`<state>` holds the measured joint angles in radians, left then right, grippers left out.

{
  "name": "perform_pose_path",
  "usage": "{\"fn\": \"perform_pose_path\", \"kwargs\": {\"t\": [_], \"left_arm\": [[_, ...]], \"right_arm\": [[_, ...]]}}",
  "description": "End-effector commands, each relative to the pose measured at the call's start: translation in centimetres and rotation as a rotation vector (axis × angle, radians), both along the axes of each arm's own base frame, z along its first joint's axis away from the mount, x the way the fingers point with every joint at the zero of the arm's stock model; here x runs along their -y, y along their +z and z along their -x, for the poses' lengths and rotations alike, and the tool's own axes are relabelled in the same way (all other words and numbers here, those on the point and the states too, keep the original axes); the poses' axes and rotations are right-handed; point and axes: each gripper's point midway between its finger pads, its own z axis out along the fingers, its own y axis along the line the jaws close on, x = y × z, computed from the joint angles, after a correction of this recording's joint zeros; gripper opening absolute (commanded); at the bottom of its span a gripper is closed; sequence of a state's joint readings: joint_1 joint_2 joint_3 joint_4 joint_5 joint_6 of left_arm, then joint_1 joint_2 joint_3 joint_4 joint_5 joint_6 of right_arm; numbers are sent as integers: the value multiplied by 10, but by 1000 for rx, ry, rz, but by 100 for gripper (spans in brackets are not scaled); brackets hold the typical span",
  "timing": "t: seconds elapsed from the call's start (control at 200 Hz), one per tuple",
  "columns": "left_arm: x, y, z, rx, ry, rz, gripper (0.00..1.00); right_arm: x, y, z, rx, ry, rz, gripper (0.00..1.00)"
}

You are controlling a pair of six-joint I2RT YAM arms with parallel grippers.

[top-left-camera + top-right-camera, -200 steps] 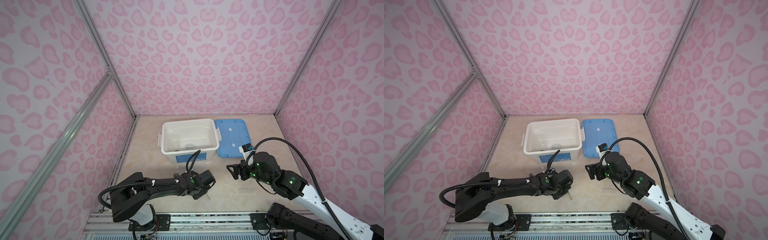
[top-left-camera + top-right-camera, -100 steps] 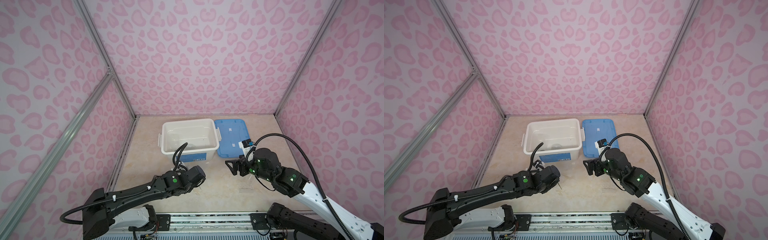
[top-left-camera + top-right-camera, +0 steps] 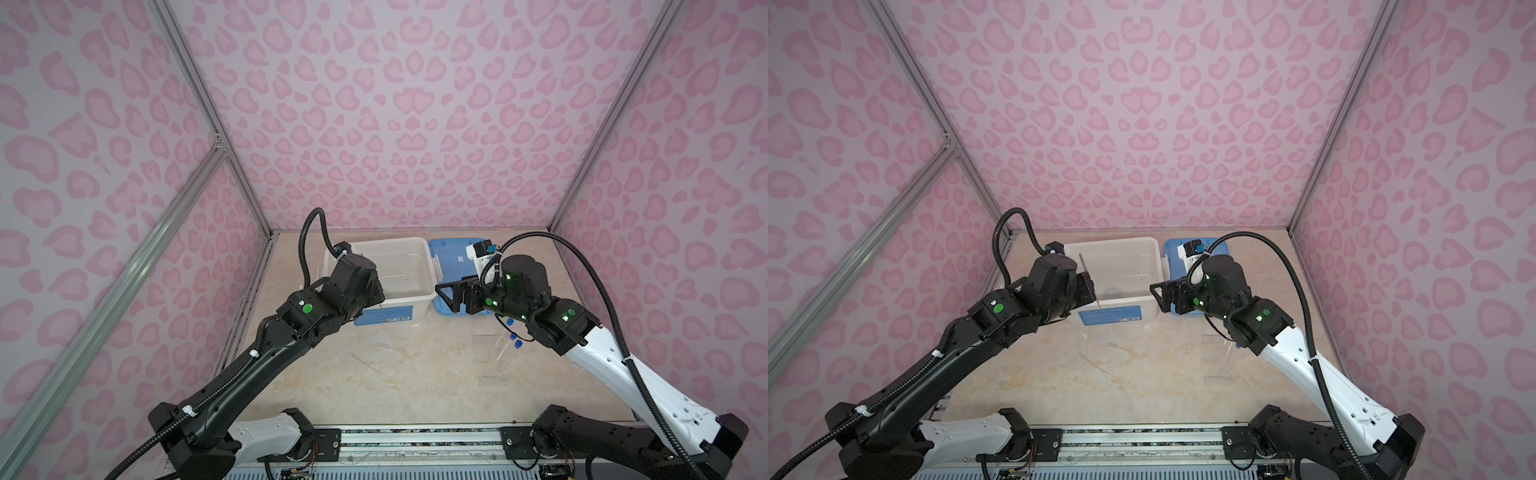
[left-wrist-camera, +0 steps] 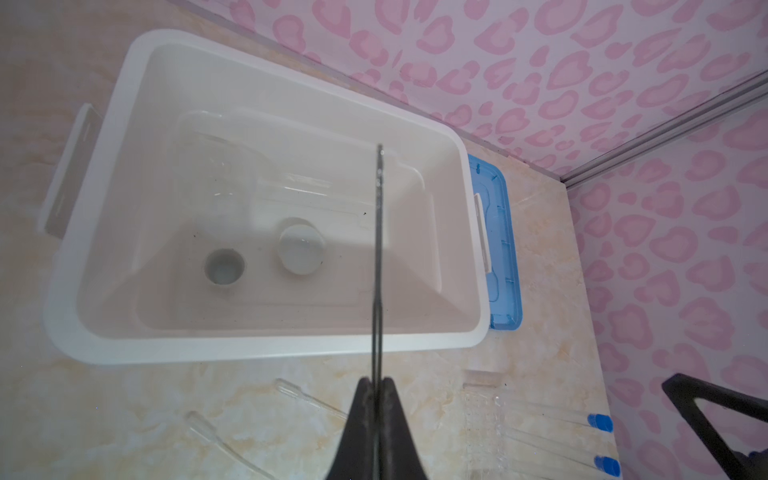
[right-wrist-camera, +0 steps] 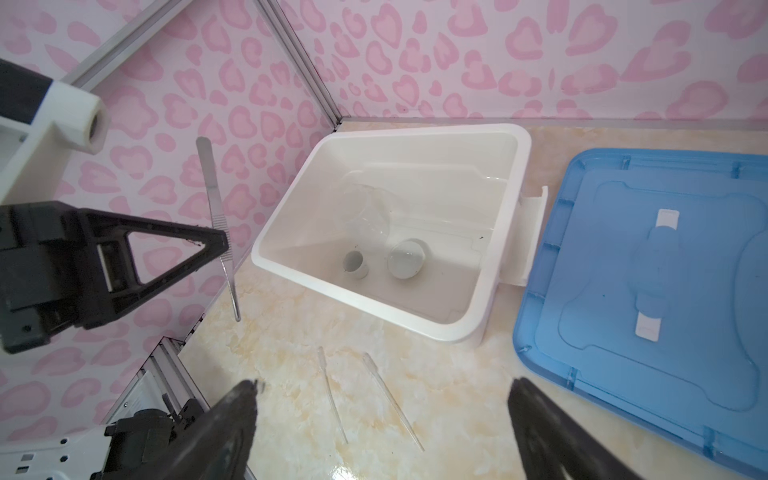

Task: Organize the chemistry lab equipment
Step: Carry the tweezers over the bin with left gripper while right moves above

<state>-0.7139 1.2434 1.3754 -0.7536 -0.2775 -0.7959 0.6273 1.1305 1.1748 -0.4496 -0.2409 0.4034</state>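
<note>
My left gripper [image 4: 376, 380] is shut on the thin metal tweezers [image 4: 377, 249], which hang in the air over the near rim of the white box [image 4: 266, 345]. In a top view the tweezers [image 3: 1089, 280] stand at the box's front left. In the box lie two small white dishes [image 4: 224, 266] [image 4: 301, 251] and a clear glass vessel [image 4: 216, 183]. Two clear droppers [image 5: 332, 395] [image 5: 390, 399] lie on the table below my open right gripper [image 5: 382, 386], which holds nothing. Blue-capped tubes [image 3: 513, 336] rest in the clear rack [image 3: 490, 357], partly hidden by the right arm.
The blue lid [image 3: 453, 253] lies flat to the right of the white box [image 3: 424, 257], partly under the right gripper [image 3: 451, 295]. Pink patterned walls close in the table on three sides. Both arm bases sit along the front rail.
The left arm has lifted from the table's front and swung back toward the box, carrying the tweezers. The right gripper has drifted slightly back toward the lid, still open.
</note>
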Motion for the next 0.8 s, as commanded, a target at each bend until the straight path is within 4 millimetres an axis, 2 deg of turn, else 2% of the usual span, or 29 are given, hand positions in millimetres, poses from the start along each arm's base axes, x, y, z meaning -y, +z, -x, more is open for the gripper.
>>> {"fn": "perform_pose_path", "kwargs": {"t": [0.0,0.095,0.175,0.4,0.56,0.8], "left_arm": [[22,1,-9,-25,-193,-64,1],[30,-10,-32,-67,-219,-41,1],[37,-31,-54,-139,-249,-20,1],[42,-88,-102,-242,-228,-181,2],[41,-121,-115,-306,-210,-236,2],[31,-156,-114,-380,-171,-262,2]], "right_arm": [[-8,3,-11,-1,40,0,94],[-12,2,-23,-12,59,4,94],[-18,2,-32,-6,78,-8,94],[-34,-16,-56,-47,115,39,94],[-39,-30,-69,-62,126,93,93],[-41,-46,-78,-81,133,126,93]]}}
